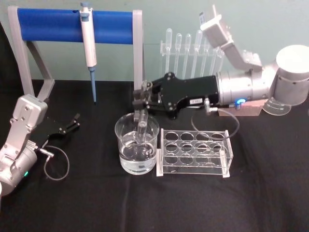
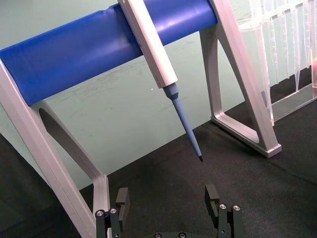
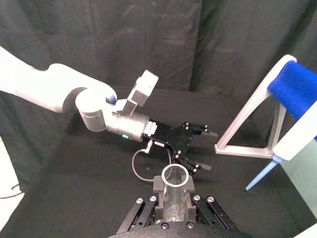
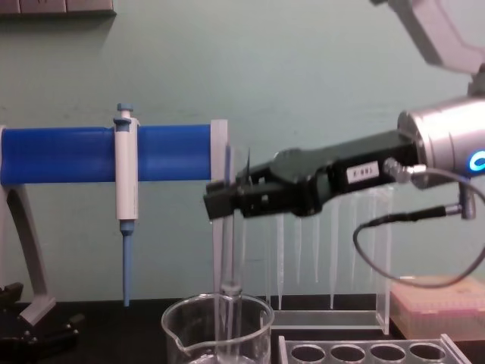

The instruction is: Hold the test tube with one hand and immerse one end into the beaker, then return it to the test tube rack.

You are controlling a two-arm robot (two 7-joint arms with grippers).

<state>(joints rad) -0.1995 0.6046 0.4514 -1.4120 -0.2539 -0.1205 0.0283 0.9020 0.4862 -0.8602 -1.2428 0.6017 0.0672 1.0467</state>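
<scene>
Right gripper (image 1: 141, 100) holds test tube (image 1: 142, 126) upright, lower end inside the beaker (image 1: 126, 159)

Blue-padded bar stand (image 1: 48, 25) at rear left, micropipette (image 1: 88, 43) hung on its bar, tip down, row of plastic pipettes (image 1: 190, 48) upright behind, black tablecloth (image 1: 96, 203) underneath.

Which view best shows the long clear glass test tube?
Head view: the long clear glass test tube stands in the wide glass beaker, held by the right gripper. Chest view shows it faintly side-on; right wrist view looks down its open rim.
</scene>
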